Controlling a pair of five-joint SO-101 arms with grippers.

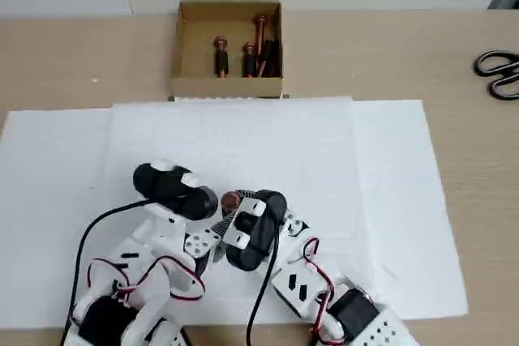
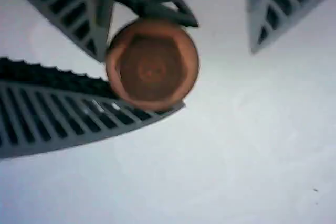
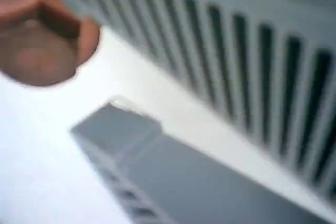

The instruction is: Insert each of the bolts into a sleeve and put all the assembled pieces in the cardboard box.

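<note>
Both my arms (image 1: 166,237) are white plastic shells round black motor blocks (image 1: 174,188) — thin red wires (image 1: 311,246) and thick black cables (image 1: 82,249) loop about their lower joints.

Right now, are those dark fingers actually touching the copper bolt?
Touching. The left wrist view shows the bolt pinched between two dark fingers, with no gap at its head.

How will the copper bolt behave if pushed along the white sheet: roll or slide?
The bolt has a round flanged head, so on its side it would probably roll in a curve. It looks like solid metal: likely stiff and heavy for its size. Its smooth finish may slide.
</note>
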